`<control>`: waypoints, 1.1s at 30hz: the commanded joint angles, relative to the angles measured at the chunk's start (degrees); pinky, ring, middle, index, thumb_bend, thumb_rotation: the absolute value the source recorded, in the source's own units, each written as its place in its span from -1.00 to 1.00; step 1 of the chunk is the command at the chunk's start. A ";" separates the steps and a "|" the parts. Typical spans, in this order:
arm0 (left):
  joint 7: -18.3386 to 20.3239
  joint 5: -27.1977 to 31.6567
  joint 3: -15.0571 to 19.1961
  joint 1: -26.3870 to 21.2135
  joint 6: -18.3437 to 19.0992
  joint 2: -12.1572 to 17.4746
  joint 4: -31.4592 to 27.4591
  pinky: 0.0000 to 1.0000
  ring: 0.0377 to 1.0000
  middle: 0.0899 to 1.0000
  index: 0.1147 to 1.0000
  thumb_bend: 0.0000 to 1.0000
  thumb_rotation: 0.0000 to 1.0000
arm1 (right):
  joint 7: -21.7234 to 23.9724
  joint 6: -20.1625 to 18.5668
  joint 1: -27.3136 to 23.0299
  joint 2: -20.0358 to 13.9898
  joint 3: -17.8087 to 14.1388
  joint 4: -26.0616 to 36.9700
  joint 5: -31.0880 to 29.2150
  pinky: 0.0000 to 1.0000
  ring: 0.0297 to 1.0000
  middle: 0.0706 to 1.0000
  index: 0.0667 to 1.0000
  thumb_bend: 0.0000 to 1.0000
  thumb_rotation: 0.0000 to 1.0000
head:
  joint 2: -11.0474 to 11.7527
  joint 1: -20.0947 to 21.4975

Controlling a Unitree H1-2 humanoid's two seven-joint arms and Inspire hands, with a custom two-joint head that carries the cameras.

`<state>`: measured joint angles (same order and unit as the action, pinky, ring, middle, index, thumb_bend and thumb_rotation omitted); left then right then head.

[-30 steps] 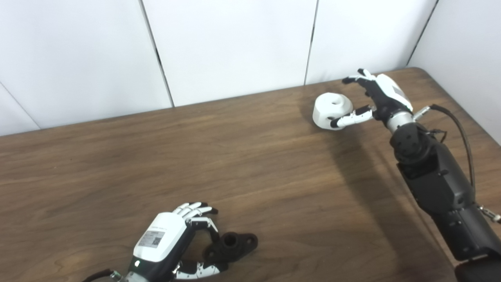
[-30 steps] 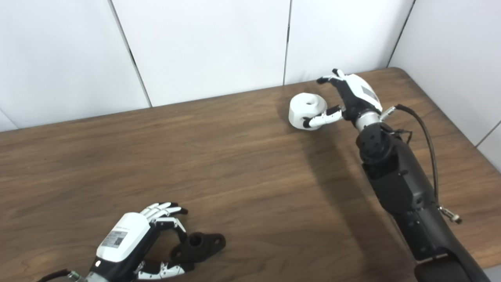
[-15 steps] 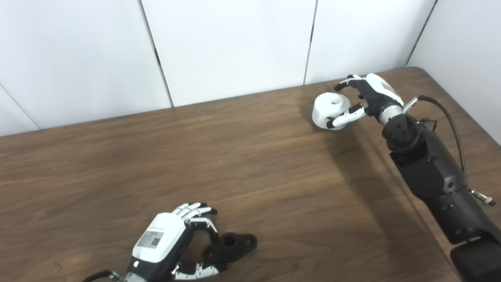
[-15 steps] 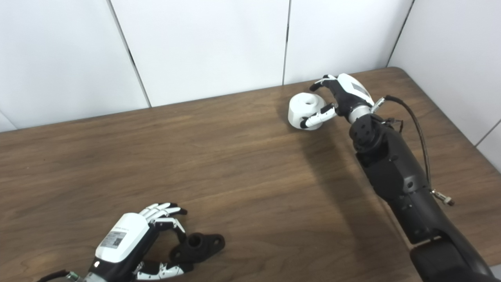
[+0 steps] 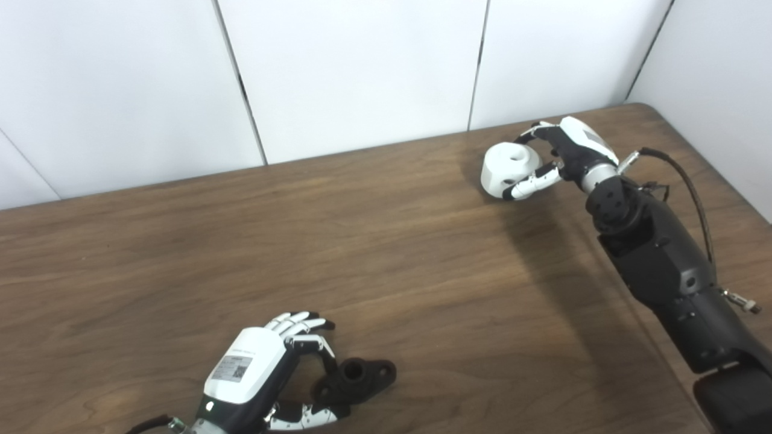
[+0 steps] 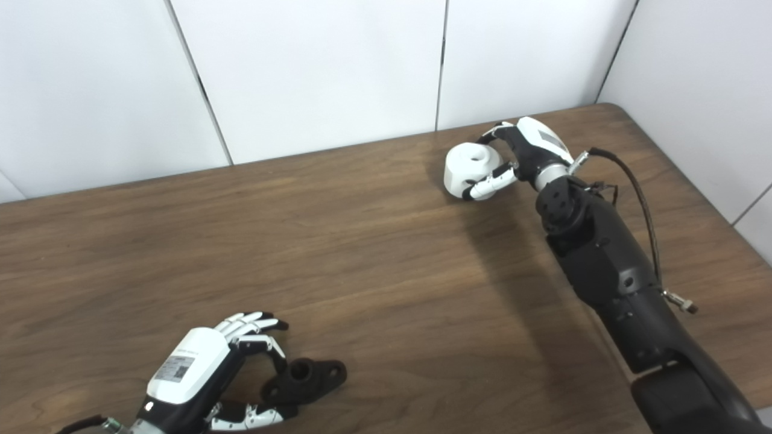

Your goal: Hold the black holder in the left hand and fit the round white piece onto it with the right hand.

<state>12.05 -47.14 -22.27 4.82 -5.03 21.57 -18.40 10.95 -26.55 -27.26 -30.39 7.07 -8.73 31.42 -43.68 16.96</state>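
Note:
The black holder (image 5: pixel 357 378), a flat piece with a raised ring, lies on the wooden table (image 5: pixel 362 241) near the front edge. My left hand (image 5: pixel 256 374) sits just left of it, one finger and the thumb curled onto its left end, the other fingers spread. At the far right the round white piece (image 5: pixel 508 167), with a hole in its top, rests on the table. My right hand (image 6: pixel 529 152) wraps it from the right, thumb along its front side and fingers over its far rim.
White wall panels (image 5: pixel 362 72) stand right behind the table's far edge. The table's rounded far right corner (image 6: pixel 612 108) is close to the right hand. A cable (image 5: pixel 693 181) loops off the right forearm.
The right hand moved left onto the white piece and its fingers curled down over the far rim. The left hand and black holder have not moved.

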 commanded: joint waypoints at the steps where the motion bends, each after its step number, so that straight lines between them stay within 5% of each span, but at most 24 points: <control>1: 3.60 -0.67 0.30 1.66 2.44 1.44 2.35 0.76 0.76 0.62 -0.15 0.02 -0.87 | -0.39 0.00 -3.23 -1.97 -0.48 1.50 1.14 0.65 0.96 0.85 0.38 0.70 -0.56 | -0.07 -0.06; 13: 3.33 -0.60 0.48 1.80 2.25 0.90 2.32 0.74 0.75 0.61 -0.15 0.02 -0.87 | -1.25 1.72 -3.06 -1.85 -1.10 1.83 0.26 0.71 0.92 0.78 0.22 0.60 -0.65 | -0.32 -0.28; 16: 3.32 -0.71 0.53 1.79 2.20 0.86 2.34 0.74 0.75 0.62 -0.15 0.02 -0.87 | -2.63 3.40 -2.70 -1.56 -1.58 1.65 -0.18 0.76 0.91 0.74 -0.03 0.16 -0.71 | -0.32 -0.28; 18: 3.42 -0.71 0.52 1.80 2.27 0.83 2.27 0.74 0.76 0.62 -0.15 0.02 -0.87 | -4.13 4.89 -2.40 -1.38 -1.69 1.43 0.06 0.75 0.87 0.69 -0.09 0.08 -0.72 | -0.32 -0.28; 33: 4.06 -1.32 0.29 1.56 2.99 0.29 1.98 0.74 0.75 0.62 -0.15 0.02 -0.87 | -5.45 8.31 -1.25 -2.44 -1.09 2.17 1.59 0.69 0.79 0.61 -0.10 0.05 -0.74 | -0.88 -0.92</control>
<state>12.26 -47.13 -21.89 4.95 -4.96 20.97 -18.41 6.57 -19.88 -26.81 -30.58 6.86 -8.82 32.19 -44.56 16.08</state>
